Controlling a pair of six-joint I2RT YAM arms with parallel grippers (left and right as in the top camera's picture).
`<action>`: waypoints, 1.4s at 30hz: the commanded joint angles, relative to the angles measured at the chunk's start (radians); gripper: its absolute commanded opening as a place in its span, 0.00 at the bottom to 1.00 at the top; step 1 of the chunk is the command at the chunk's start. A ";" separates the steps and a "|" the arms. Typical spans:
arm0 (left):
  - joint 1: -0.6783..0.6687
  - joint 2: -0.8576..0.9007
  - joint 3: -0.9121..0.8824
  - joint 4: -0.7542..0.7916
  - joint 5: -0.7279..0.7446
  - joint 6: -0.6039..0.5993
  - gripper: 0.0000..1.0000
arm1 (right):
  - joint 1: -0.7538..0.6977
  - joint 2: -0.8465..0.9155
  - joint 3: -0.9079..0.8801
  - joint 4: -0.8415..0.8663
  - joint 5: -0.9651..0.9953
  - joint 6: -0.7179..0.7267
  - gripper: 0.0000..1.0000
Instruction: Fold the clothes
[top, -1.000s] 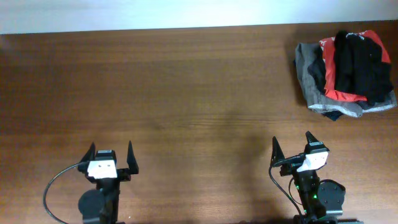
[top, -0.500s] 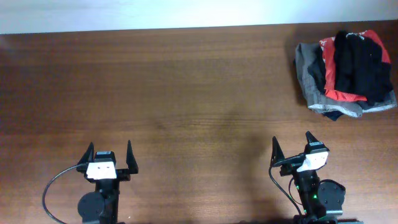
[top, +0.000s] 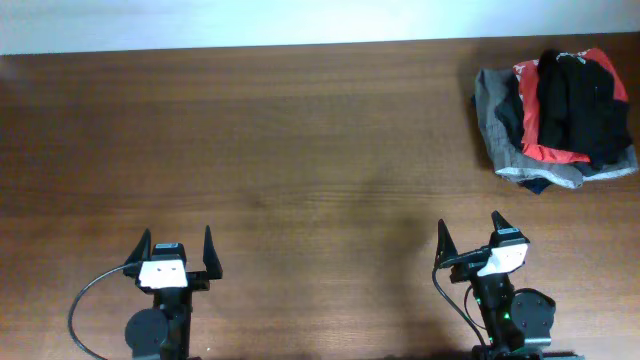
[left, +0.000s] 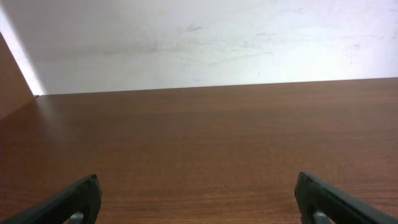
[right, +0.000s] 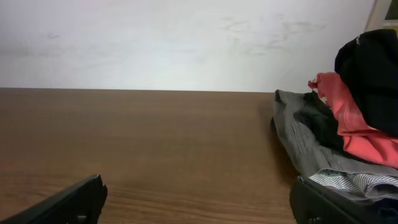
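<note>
The black garment (top: 582, 105) lies crumpled on top of a pile at the table's far right corner, over a red shirt (top: 545, 150) and a grey garment (top: 492, 115). It shows in the right wrist view (right: 373, 68) at the right edge. My left gripper (top: 178, 252) is open and empty at the front left, far from the pile. My right gripper (top: 469, 236) is open and empty at the front right, well short of the pile. The wrist views show both pairs of fingers spread wide: left (left: 199, 205), right (right: 199, 205).
The brown wooden table (top: 300, 150) stretches bare between the arms and the pile. A white wall (left: 199, 37) runs along the table's far edge. A striped cloth edge (right: 348, 182) sticks out from under the grey garment.
</note>
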 joint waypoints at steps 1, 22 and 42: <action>0.006 -0.010 -0.002 -0.008 -0.007 -0.006 0.99 | -0.008 -0.010 -0.005 -0.005 -0.010 0.011 0.99; 0.006 -0.010 -0.002 -0.009 -0.007 -0.006 0.99 | -0.008 -0.010 -0.005 -0.005 -0.010 0.012 0.99; 0.006 -0.010 -0.002 -0.009 -0.007 -0.006 0.99 | -0.008 -0.010 -0.005 -0.005 -0.010 0.011 0.99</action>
